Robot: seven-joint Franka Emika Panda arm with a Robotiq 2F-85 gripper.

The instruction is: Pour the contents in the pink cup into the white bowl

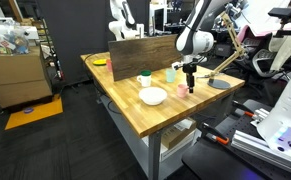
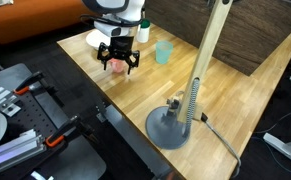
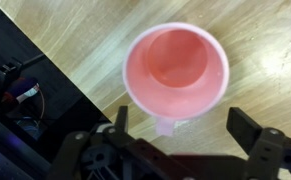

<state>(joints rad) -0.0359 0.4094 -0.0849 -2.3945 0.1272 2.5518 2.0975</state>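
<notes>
The pink cup (image 3: 175, 68) stands upright on the wooden table (image 3: 270, 40). The gripper (image 3: 181, 125) hangs just above it with the fingers (image 3: 249, 130) spread wide, and nothing is held. In the wrist view the cup's mouth lies slightly ahead of the line between the two fingers rather than squarely on it. The step in hand is therefore judged to be the approach for the grasp. What the cup holds cannot be made out from above.

For a good grasp, the gripper should first be shifted until the cup sits centred between the fingers. It should then be lowered so that the pads meet the wall below the rim, around mid-height. Thin plastic is likely to give, so a gentle closing is advised, and the cup should be kept level while it is raised.

In an exterior view the white bowl (image 1: 153, 96) is seen near the cup, towards the table's front edge. A light blue cup (image 1: 170, 74) and a white cup with a green top (image 1: 144, 78) stand close behind. The blue one should be given clearance by the outer finger during the descent. Afterwards a short carry to the bowl's centre is expected, followed by a slow tilt.
</notes>
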